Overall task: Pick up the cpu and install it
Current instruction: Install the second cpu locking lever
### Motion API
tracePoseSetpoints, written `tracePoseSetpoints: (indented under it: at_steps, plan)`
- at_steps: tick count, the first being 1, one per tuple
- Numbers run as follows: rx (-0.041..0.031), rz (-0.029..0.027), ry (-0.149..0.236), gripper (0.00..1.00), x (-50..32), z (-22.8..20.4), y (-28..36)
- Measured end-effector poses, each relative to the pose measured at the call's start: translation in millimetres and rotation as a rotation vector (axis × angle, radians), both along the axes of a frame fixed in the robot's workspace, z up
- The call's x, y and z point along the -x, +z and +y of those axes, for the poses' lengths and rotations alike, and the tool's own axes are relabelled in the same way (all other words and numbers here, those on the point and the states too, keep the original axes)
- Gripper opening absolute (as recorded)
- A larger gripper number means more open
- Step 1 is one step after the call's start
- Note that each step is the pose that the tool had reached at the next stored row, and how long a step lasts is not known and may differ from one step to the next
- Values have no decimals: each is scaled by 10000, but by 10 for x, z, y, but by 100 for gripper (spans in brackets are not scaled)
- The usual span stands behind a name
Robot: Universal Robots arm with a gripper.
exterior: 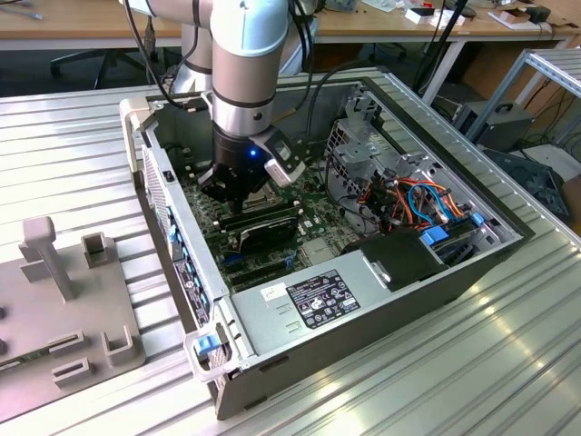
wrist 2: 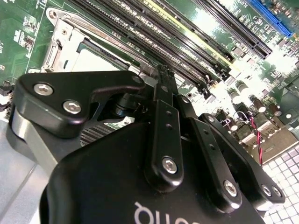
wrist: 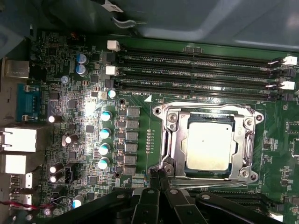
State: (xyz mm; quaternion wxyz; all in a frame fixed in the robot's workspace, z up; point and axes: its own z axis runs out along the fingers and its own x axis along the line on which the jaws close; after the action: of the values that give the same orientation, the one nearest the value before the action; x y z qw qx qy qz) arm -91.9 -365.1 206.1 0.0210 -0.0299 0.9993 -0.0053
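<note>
The cpu (wrist: 209, 147), a square chip with a pale metal lid, lies flat inside the silver socket frame (wrist: 170, 140) on the green motherboard (wrist: 84, 93). In the second wrist view a strip of the cpu (wrist 2: 93, 59) shows behind the black finger links. My gripper (wrist: 157, 175) hovers just beside the socket's edge, its two black fingertips pressed together with nothing between them. In the exterior view the gripper (exterior: 234, 195) reaches down into the open computer case (exterior: 472, 263), low over the board.
Several black memory slots (wrist: 196, 70) run along one side of the socket. Capacitors (wrist: 104, 140) stand beside it. A drive cage with orange and blue cables (exterior: 408, 195) and a power supply (exterior: 318, 300) crowd the case. A grey fixture (exterior: 64, 300) sits at the exterior view's left.
</note>
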Motion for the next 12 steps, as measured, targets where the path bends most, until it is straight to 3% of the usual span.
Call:
tracePoseSetpoints:
  at_steps: [12]
  plan:
    - [-6,-1,0,11,38,20,-15]
